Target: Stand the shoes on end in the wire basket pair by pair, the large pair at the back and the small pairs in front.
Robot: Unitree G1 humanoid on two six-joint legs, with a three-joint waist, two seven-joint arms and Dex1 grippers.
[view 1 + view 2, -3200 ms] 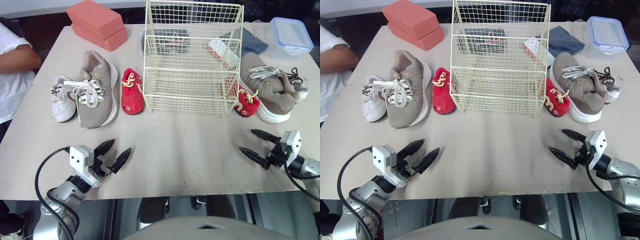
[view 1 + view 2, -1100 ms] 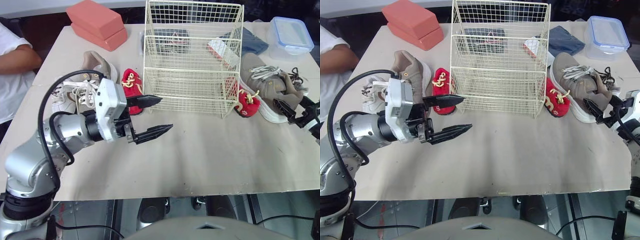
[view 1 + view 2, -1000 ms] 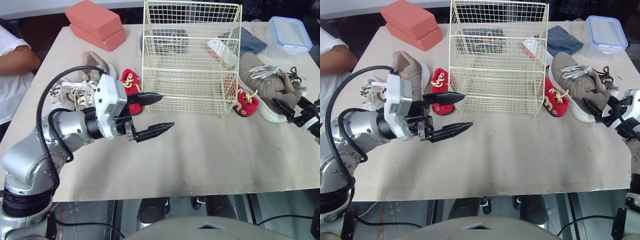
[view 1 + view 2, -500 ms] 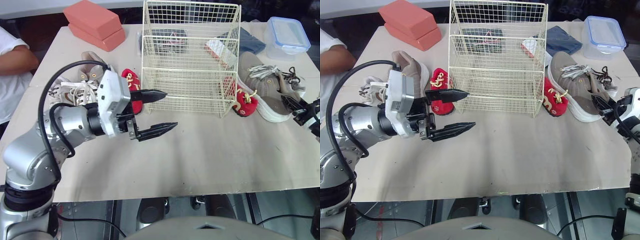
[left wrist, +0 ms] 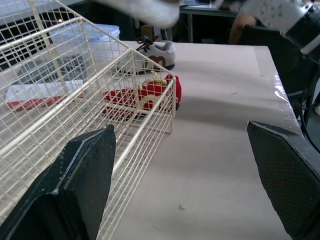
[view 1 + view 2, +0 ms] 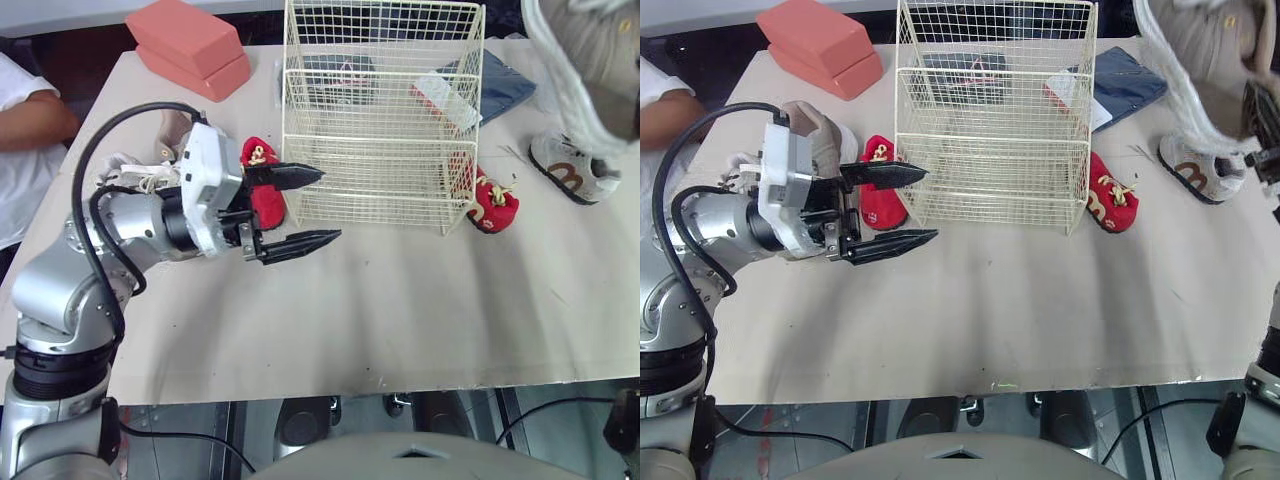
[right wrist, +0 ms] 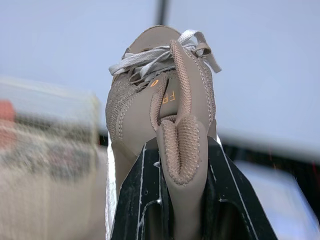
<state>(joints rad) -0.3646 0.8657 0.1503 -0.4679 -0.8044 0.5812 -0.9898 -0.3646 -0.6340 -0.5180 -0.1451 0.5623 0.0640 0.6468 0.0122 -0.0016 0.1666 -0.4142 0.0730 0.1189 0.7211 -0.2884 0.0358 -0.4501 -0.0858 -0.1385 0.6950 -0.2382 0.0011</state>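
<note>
My right gripper (image 7: 182, 146) is shut on the heel collar of a large tan shoe (image 7: 150, 95), which hangs in the air above the table's right side (image 6: 590, 50). The cream wire basket (image 6: 380, 150) stands in the middle with no shoes inside. My left gripper (image 6: 330, 205) is open, hovering at the basket's front left corner. Just behind it lies a small red shoe (image 6: 262, 190). The other tan shoe (image 6: 812, 125) and a small white shoe (image 6: 118, 170) are partly hidden by my left arm. A second red shoe (image 6: 492, 205) and a white shoe (image 6: 572, 175) lie right of the basket.
Two pink blocks (image 6: 185, 45) are stacked at the back left. A blue cloth (image 6: 490, 80) and a white packet (image 6: 445, 100) lie behind the basket's right side, a dark item (image 6: 340, 68) behind its middle. A person's arm (image 6: 30, 110) rests at the left edge.
My right gripper has shut on the right tan shoe's heel and lifted it off the table, uncovering the white shoe behind it. My left arm rose and moved forward toward the basket.
</note>
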